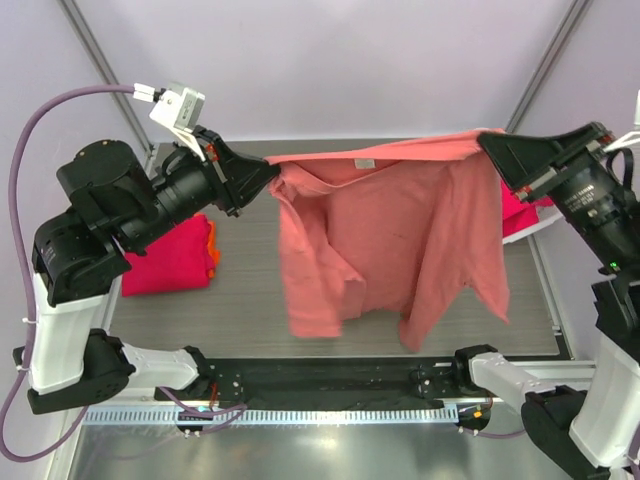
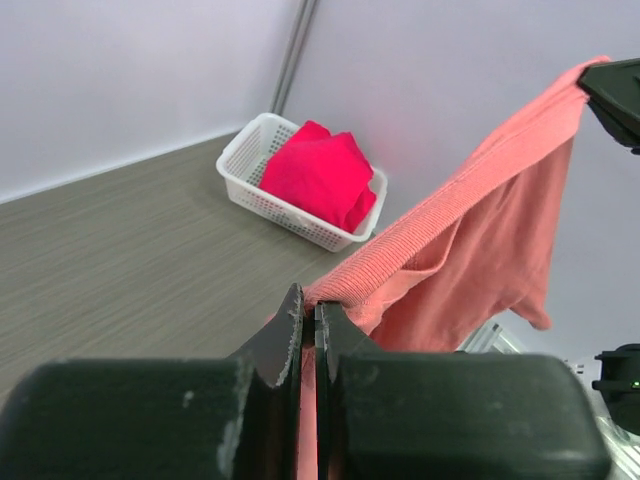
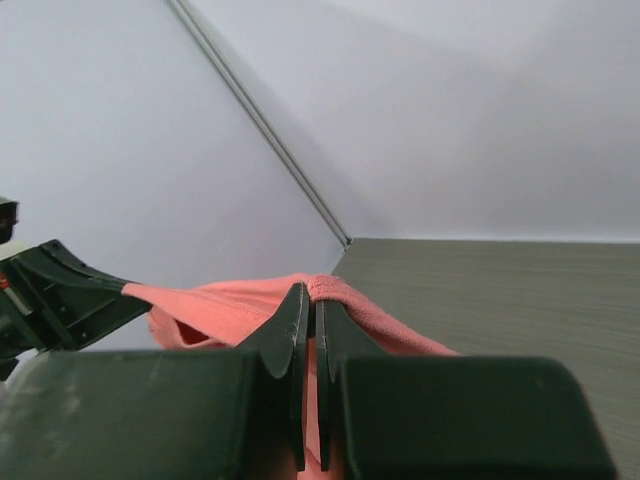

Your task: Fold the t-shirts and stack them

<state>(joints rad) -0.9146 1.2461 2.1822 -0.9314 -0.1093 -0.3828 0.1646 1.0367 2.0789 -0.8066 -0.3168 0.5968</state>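
1. The salmon-pink soft cloth t-shirt (image 1: pixel 400 240) hangs in the air over the middle of the grey wood-grain table (image 1: pixel 240 320), stretched along its top edge between the two arms. Its small white neck label (image 1: pixel 366 162) sits on that taut edge. Whether the lowest cloth touches the table near the near edge cannot be told.
2. The left gripper (image 2: pixel 308 305) has its fingers pinched together on the ribbed edge at the left end of the span. The right gripper (image 3: pixel 312 300) is clamped the same way on the cloth at the right end. This hold probably lets the shirt's own weight pull it open before it is laid down flat for folding.
3. The cloth does not hang flat. The left part is doubled over itself and the right part droops in a long fold, so it will likely need spreading as it comes down.
4. A pile of crimson-red folded t-shirts (image 1: pixel 165 260) lies at the left edge of the table, just beside the left arm. This is probably the stack the pink one is meant to join.
5. A white plastic mesh basket (image 2: pixel 290 215) stands at the right edge, towards the far right corner. It holds a crumpled crimson-red t-shirt (image 2: pixel 320 175), apparently not yet folded.
6. The pile and the basket both sit outside the span of the hanging cloth, so neither seems to block a lay-down. The likelier trouble is the doubled left part landing tucked under.
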